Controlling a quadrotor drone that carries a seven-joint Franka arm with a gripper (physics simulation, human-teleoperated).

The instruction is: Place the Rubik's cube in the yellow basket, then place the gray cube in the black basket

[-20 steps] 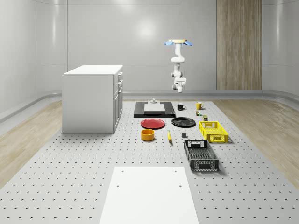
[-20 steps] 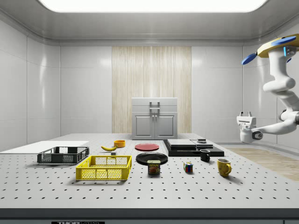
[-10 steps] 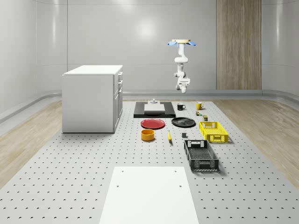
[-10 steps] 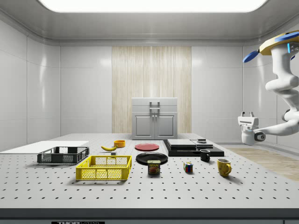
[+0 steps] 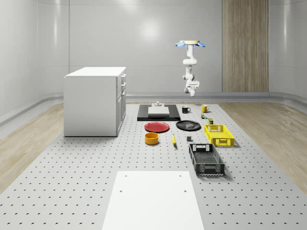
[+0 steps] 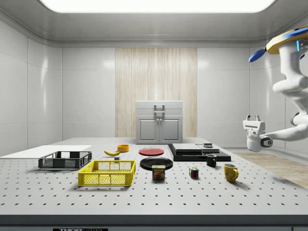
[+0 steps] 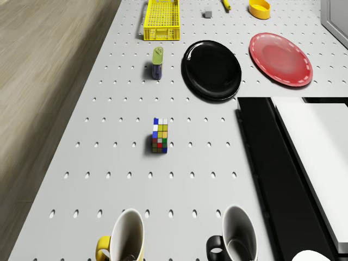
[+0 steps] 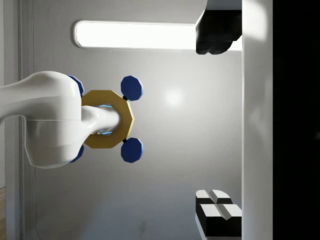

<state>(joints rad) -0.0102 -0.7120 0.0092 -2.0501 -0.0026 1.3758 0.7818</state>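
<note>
The Rubik's cube (image 5: 203, 115) (image 6: 194, 172) (image 7: 160, 136) lies on the perforated table between the mugs and a can. The small gray cube (image 5: 189, 139) (image 7: 207, 14) sits between the yellow basket (image 5: 219, 134) (image 6: 107, 173) (image 7: 161, 19) and a banana. The black basket (image 5: 206, 159) (image 6: 65, 160) stands nearer the table's front. The drone (image 5: 191, 44) (image 6: 288, 43) hovers high above the table's far end, beyond the mugs. My gripper (image 5: 192, 91) (image 6: 253, 118) (image 8: 218, 125) hangs folded below it, pointing upward, open and holding nothing, well above and behind the Rubik's cube.
A white cabinet (image 5: 93, 100) stands at the whole-scene view's left. A black slab (image 5: 144, 116), red plate (image 7: 280, 58), black plate (image 7: 211, 69), orange bowl (image 5: 151, 138), can (image 7: 157, 62), yellow mug (image 7: 124, 239) and black mug (image 7: 236, 239) share the table.
The drone and the hanging arm have drifted toward the whole-scene view's right, now more nearly above the mugs. The objects on the table have not moved.
</note>
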